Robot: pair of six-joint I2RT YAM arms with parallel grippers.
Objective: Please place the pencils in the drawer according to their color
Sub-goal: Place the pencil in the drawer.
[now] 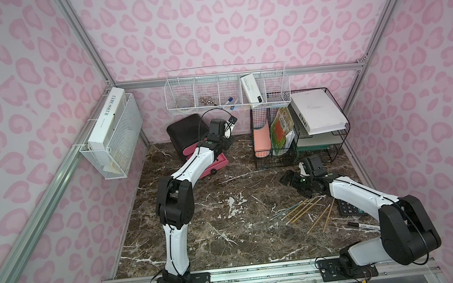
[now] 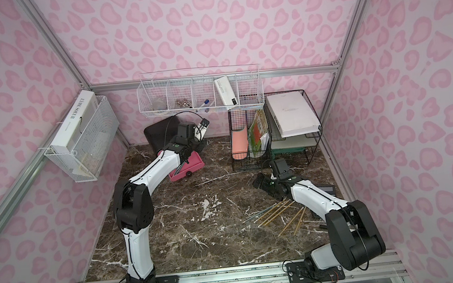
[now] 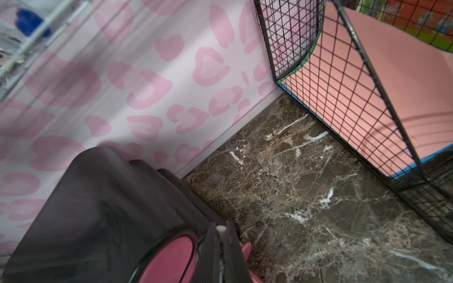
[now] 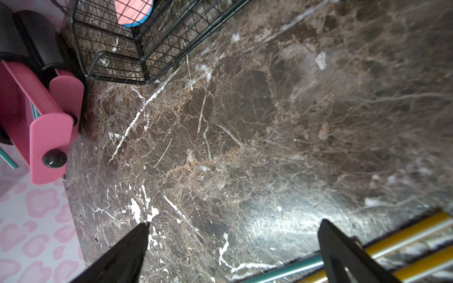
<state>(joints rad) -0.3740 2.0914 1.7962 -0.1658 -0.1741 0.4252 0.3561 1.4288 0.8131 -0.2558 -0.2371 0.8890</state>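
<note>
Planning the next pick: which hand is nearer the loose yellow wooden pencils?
Right. The right hand hovers beside the yellow wooden pencils; the left hand is away at the pink-drawered black cabinet.

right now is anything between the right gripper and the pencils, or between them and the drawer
Nothing visible lies between the open right gripper and the pencils; they lie close beside it on the tabletop. Toward the drawer the way is bare, but the left arm reaches over the pulled-out drawers.
</note>
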